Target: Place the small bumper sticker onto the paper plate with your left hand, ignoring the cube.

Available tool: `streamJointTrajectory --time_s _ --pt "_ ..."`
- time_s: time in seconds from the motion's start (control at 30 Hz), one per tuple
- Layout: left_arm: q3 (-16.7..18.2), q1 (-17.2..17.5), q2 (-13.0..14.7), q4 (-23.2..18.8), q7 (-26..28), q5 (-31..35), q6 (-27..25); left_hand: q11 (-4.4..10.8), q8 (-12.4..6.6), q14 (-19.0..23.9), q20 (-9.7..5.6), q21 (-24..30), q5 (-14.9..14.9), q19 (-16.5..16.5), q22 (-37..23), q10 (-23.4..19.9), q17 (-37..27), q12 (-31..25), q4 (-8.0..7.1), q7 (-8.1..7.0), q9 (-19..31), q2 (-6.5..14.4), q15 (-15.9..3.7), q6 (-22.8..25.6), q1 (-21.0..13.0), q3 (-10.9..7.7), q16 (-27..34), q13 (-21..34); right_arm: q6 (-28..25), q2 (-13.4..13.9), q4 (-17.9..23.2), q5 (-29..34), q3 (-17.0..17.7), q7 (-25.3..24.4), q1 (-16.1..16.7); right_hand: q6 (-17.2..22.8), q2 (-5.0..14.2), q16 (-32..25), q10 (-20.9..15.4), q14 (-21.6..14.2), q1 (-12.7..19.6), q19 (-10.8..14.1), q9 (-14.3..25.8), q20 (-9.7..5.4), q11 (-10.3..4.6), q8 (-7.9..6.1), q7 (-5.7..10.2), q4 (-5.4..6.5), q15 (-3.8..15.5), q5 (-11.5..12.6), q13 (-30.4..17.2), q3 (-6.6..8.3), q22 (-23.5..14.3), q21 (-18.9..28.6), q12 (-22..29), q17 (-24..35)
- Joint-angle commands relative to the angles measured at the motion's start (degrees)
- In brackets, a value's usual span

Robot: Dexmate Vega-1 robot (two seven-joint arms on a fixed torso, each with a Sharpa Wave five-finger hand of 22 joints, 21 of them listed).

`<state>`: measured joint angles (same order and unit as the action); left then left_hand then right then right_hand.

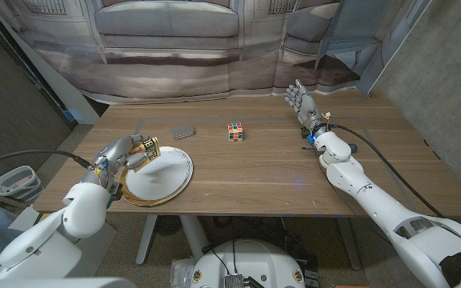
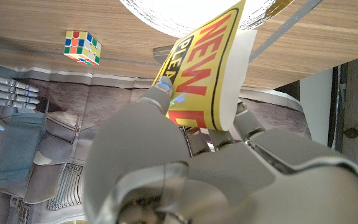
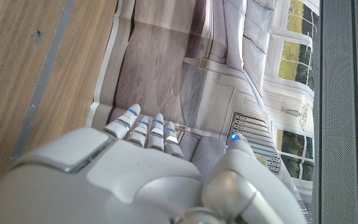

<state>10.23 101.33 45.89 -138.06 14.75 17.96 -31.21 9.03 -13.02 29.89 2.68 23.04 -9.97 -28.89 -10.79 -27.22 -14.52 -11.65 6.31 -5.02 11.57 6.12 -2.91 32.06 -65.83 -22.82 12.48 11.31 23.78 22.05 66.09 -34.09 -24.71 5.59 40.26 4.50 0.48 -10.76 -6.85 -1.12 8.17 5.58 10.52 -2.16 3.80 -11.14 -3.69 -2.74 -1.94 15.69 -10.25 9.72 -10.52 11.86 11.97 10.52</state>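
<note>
The left hand [image 1: 128, 154] pinches the yellow sticker [image 2: 213, 68] between its fingers and holds it at the far-left rim of the paper plate [image 1: 174, 180], so the carry looks nearly done. Next it seems to need a short move over the plate's middle, then a release. The cube [image 1: 234, 132] sits well apart. The right hand [image 1: 301, 100] waits with fingers apart, holding nothing.

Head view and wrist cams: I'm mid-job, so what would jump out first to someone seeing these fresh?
The yellow bumper sticker with red lettering, gripped in the left hand at the far-left rim of the paper plate. Next, the bright colour cube beyond the plate near the table's middle, with a small grey object to its left. The right hand stands far off near the back edge, holding nothing.
</note>
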Motion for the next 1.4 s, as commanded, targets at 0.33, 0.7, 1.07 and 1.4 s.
streamJointTrajectory --time_s 0.33,0.7,1.07,1.4 --pt "-0.13 -0.34 2.04 1.49 1.83 -4.05 0.51 0.23 0.31 -1.71 1.39 -0.91 0.11 2.43 -0.25 0.14 -0.02 0.3 -1.16 -0.5 0.0 -1.08 -3.11 0.59 2.82 1.2 -0.63 0.27 -0.65 0.32 0.36 0.28 -0.06 -0.39 -0.03 0.09 0.47 -0.04 -0.14 -0.47 0.35 0.35 0.09 -0.5 0.01 0.05 0.4 -0.1 -0.16 -0.16 -0.23 -0.31 -0.19 -0.17 -0.07 0.19" --pt "0.43 1.15 2.11 0.32 2.8 -3.97 -1.55 0.21 0.53 -2.84 2.13 -1.42 -0.09 3.6 -0.24 0.61 0.11 0.44 -1.32 -0.58 -0.07 -1.4 -3.01 0.3 3.62 1.58 -0.9 0.29 -0.86 0.12 0.18 0.31 -0.31 -0.19 -0.2 0.13 0.56 -0.04 -0.22 -0.49 0.42 0.34 0.1 -0.5 0.08 0.03 0.46 -0.16 -0.14 -0.16 -0.23 -0.32 -0.19 -0.18 -0.04 0.18" --pt "1.06 1.91 2.11 0.0 2.77 -4.38 -2.15 0.1 0.72 -5.27 3.14 -3.0 -0.28 7.2 -0.17 1.7 0.32 0.67 -1.03 -0.53 -0.12 -1.11 -2.38 0.01 3.65 1.35 -1.45 0.31 -0.95 -0.07 -0.19 0.45 -0.57 0.11 -0.59 0.08 0.63 -0.07 -0.16 -0.6 0.49 0.31 0.1 -0.48 -0.1 0.05 0.48 -0.22 -0.12 -0.17 -0.23 -0.33 -0.19 -0.19 -0.07 0.17" --pt "1.04 1.61 2.69 0.2 2.67 -4.61 -2.82 0.28 0.92 -6.89 3.72 -4.0 -0.29 9.28 -0.11 2.39 0.55 0.73 -1.08 -0.61 -0.14 -1.42 -2.04 -0.4 4.25 1.62 -1.66 0.32 -1.09 -0.23 -0.24 0.53 -0.63 -0.16 -0.6 0.12 0.67 -0.08 -0.35 -0.66 0.56 0.35 0.1 -0.43 0.03 0.03 0.53 -0.28 -0.14 -0.18 -0.23 -0.34 -0.19 -0.17 0.0 0.17"
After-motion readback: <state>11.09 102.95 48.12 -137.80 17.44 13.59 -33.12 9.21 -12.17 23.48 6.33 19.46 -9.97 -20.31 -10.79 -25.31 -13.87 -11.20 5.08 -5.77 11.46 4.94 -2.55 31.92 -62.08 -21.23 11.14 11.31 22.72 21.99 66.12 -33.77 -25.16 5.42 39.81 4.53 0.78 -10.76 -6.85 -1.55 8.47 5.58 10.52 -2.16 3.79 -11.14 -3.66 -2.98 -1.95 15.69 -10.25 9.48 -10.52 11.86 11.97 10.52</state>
